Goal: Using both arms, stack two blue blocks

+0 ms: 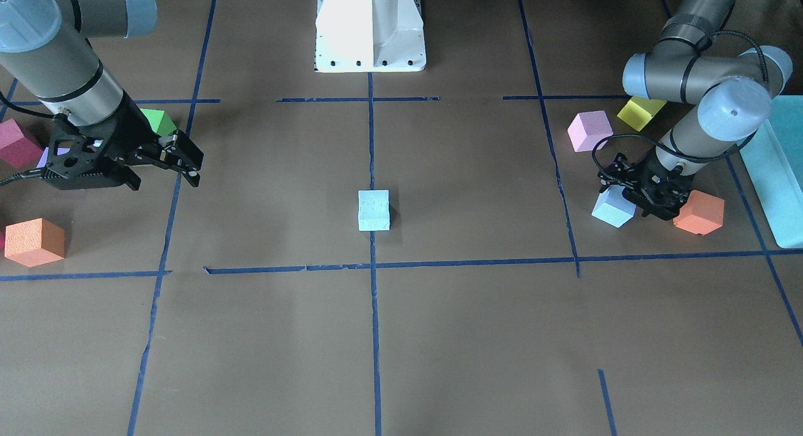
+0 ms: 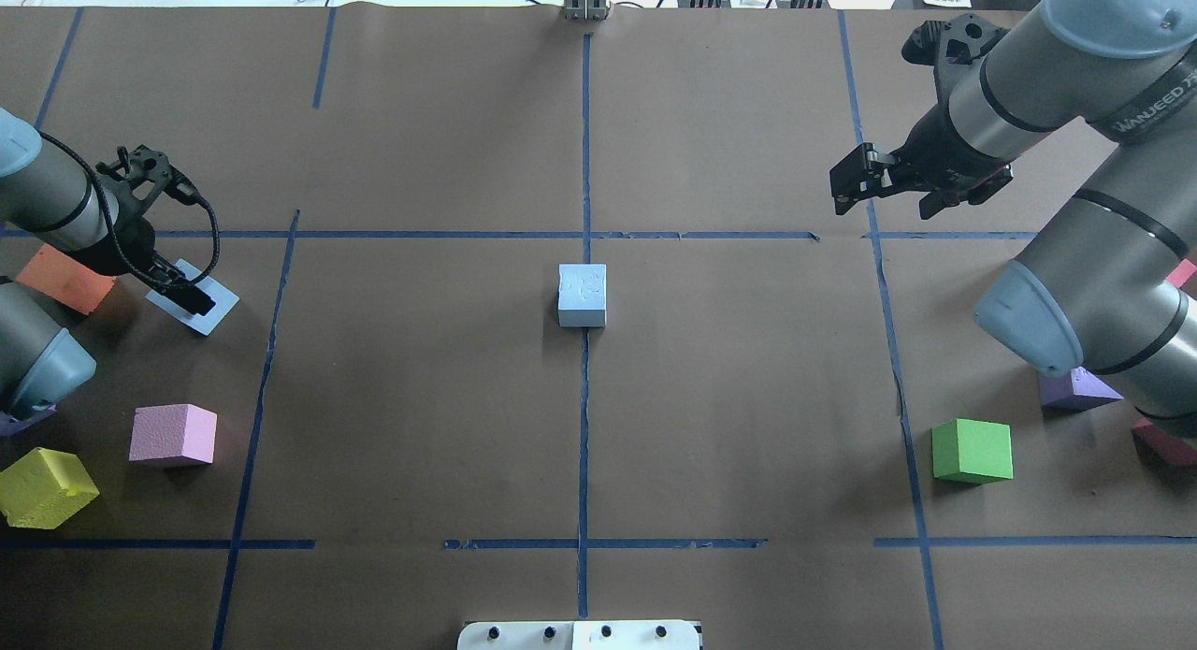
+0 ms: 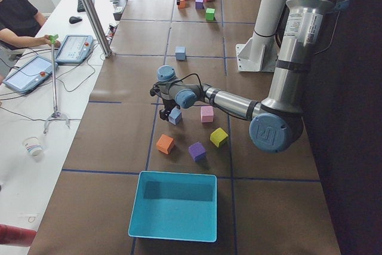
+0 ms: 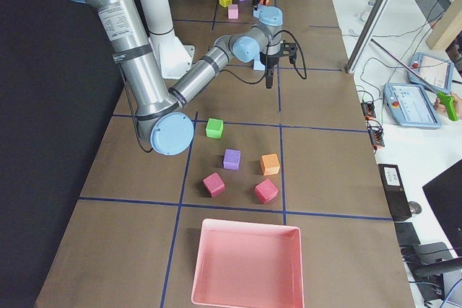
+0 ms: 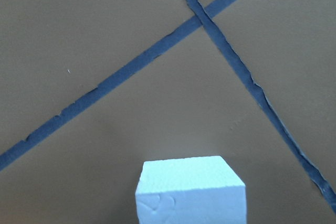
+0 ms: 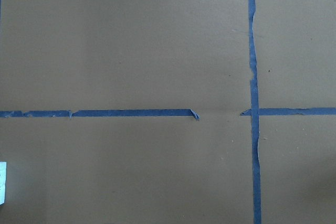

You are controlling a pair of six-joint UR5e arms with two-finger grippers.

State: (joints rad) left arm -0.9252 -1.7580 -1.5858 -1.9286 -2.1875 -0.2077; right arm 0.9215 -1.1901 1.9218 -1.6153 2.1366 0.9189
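Observation:
One blue block (image 1: 374,210) stands alone at the table's centre, on a tape line; it also shows in the overhead view (image 2: 582,295). The second blue block (image 1: 610,209) lies at my left side (image 2: 210,311). My left gripper (image 1: 646,197) is low over it. I cannot tell whether its jaws press on the block. The left wrist view shows this block (image 5: 191,190) at the bottom edge, no fingers. My right gripper (image 2: 888,192) hangs open and empty above the table at my right (image 1: 166,172).
An orange cube (image 1: 699,212), a pink cube (image 1: 590,130), a yellow cube (image 1: 641,111) and a turquoise box (image 1: 775,172) crowd the left gripper. A green cube (image 2: 973,451), a purple cube (image 2: 1080,388) and another orange cube (image 1: 34,241) lie on my right.

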